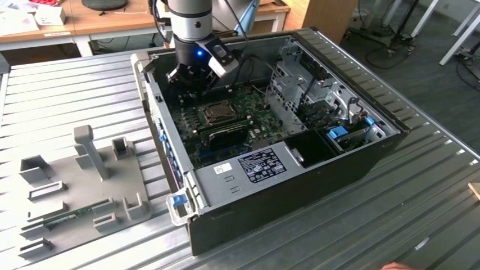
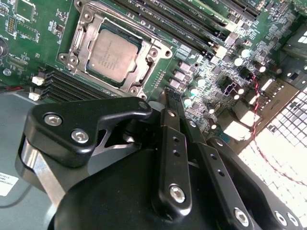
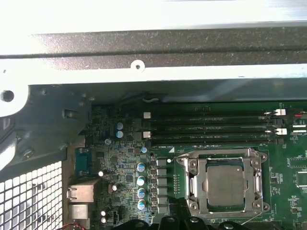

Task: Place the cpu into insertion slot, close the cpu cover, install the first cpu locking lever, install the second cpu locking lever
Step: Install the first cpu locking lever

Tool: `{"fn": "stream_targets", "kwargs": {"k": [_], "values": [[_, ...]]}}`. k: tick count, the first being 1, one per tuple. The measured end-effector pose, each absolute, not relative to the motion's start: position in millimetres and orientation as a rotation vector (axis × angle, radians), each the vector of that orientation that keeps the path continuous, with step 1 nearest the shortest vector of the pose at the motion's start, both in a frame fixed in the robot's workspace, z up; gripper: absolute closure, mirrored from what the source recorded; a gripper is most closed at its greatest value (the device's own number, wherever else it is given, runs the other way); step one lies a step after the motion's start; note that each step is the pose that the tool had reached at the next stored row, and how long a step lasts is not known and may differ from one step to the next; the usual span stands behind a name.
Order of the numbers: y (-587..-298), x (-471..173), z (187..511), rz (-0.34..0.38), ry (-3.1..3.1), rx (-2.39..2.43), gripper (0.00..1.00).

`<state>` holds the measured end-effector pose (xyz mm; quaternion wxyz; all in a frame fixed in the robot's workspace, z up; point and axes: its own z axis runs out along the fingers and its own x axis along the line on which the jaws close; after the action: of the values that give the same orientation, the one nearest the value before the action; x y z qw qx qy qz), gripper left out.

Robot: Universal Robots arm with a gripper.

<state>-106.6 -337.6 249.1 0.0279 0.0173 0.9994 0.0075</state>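
The cpu [image 2: 114, 51] shows its dull silver top, lying flat in the insertion slot [image 3: 196, 201] on the green board. The silvery cpu cover [image 2: 149, 51] lies down around it, framing the chip [image 3: 225, 186]. A thin metal lever [image 3: 181, 156] runs along the socket's edge; whether it is latched I cannot tell. In the exterior view the socket [image 1: 215, 112] sits mid-board inside the open computer case. My gripper [image 1: 193, 83] hangs just beyond it, above the board and apart from it. Its black fingertips [image 2: 166, 98] are shut together with nothing between them, and my gripper [image 3: 179, 209] also shows in the first wrist view.
Long black memory slots [image 3: 211, 128] lie beside the socket. Blue-topped capacitors [image 3: 141, 186] and heatsink blocks stand between socket and rear ports. The case wall [image 3: 144, 72] rises close by. A drive cage [image 1: 315, 95] fills the exterior view's right. A grey fixture plate [image 1: 82, 185] lies on the table.
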Motion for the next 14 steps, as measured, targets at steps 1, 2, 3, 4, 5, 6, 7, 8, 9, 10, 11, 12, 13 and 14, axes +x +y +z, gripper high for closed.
{"fn": "stream_targets", "kwargs": {"k": [1,2,3,4,5,6,7,8,9,10,11,12,13,14], "values": [[-337.6,-107.3,249.1,0.023,3.085,0.053,0.90],[-337.6,-108.1,249.0,0.023,3.085,0.053,0.90],[-337.5,-108.6,248.9,0.023,3.085,0.053,0.90],[-337.5,-109.1,248.8,0.023,3.085,0.053,0.90],[-337.5,-109.7,248.8,0.023,3.085,0.053,0.90],[-337.6,-110.5,248.8,0.023,3.085,0.053,0.90],[-337.6,-111.4,248.8,0.024,3.085,0.053,0.90],[-337.6,-112.1,248.8,0.033,3.085,0.053,0.90],[-337.6,-112.6,248.8,0.040,3.085,0.053,0.90],[-337.5,-112.7,248.7,0.040,3.085,0.054,0.90],[-337.5,-112.9,248.7,0.040,3.085,0.053,0.90],[-337.6,-113.5,248.7,0.042,3.085,0.054,0.90],[-337.6,-114.2,248.8,0.050,3.085,0.054,0.90],[-337.6,-115.0,248.8,0.071,3.084,0.054,0.90]]}}
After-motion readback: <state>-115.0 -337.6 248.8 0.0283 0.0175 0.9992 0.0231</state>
